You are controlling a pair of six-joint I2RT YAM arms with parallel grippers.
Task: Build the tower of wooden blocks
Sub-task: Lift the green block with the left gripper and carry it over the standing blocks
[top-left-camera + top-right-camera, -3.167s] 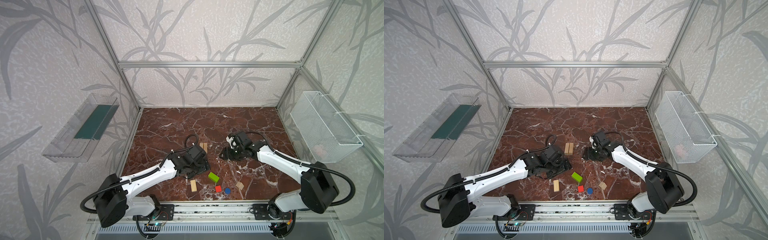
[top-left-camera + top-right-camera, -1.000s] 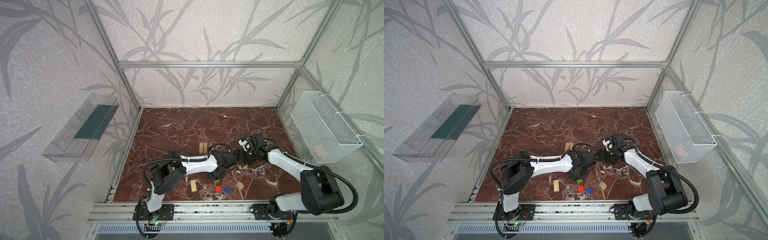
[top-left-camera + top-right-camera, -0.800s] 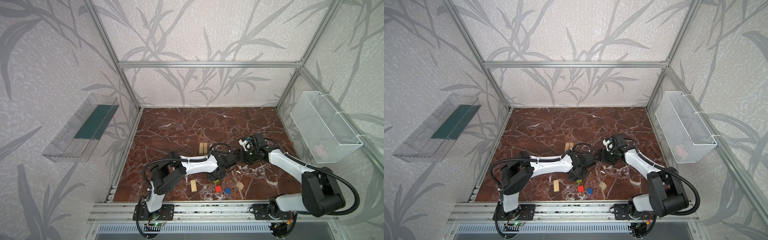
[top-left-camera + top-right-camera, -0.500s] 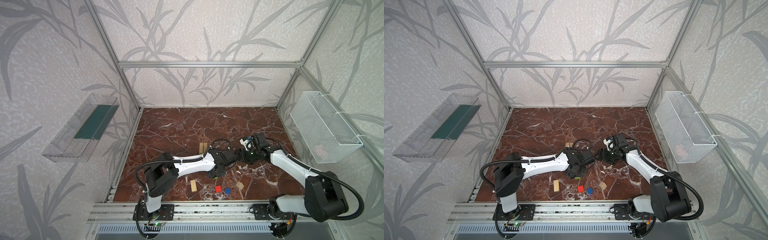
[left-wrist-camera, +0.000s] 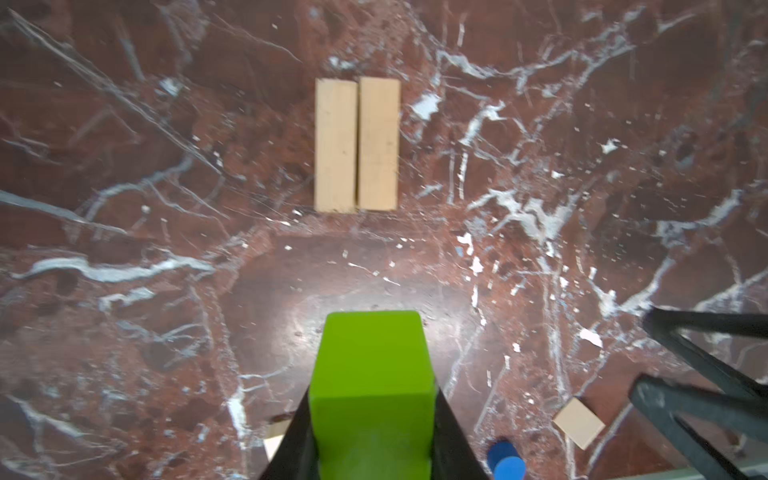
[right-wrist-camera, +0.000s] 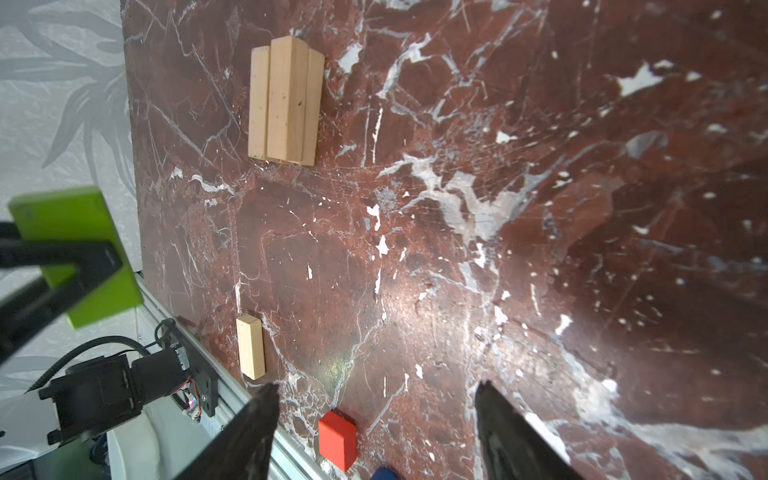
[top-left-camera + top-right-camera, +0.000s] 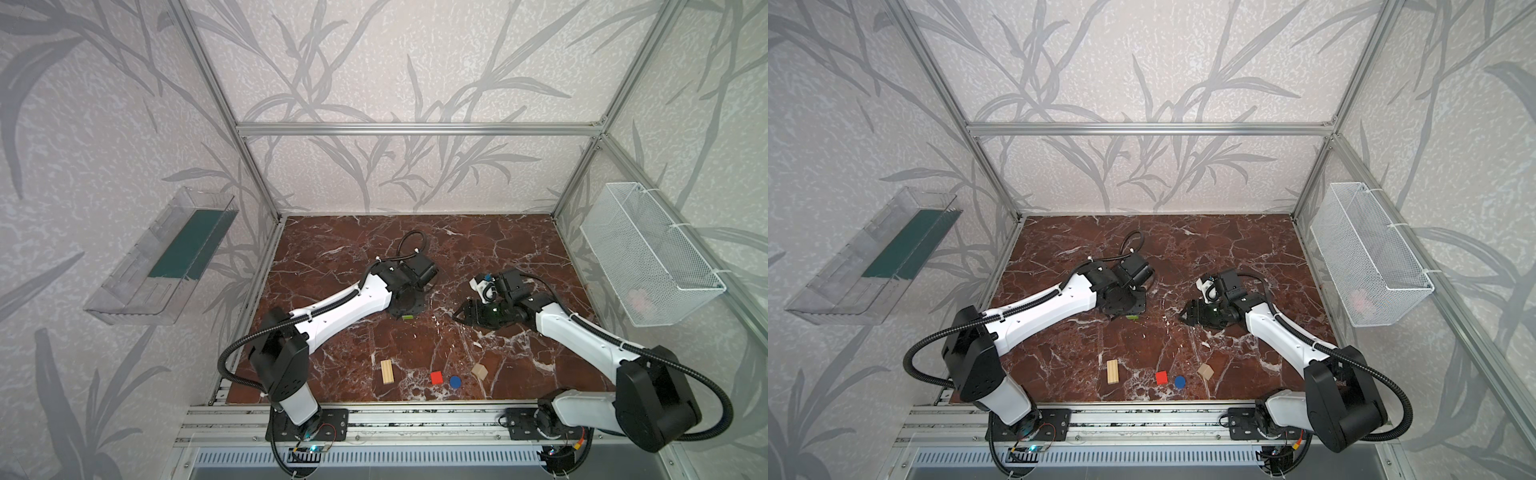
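The left fingers (image 5: 297, 440), closed on the green brick (image 5: 372, 386), have lifted it off the worktop (image 5: 166, 291) toward the paired planks (image 5: 357, 145), likely the tower's base; the right fingers (image 6: 249, 432) hang open, empty.

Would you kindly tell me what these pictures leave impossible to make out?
- Plank pair: hidden under the left arm in both top views.
- Green brick: only a sliver shows there, under the same arm.
- Blue disc: cut by the right wrist view's edge.
- Basket: a pinkish thing inside, blurred by mesh, both top views.
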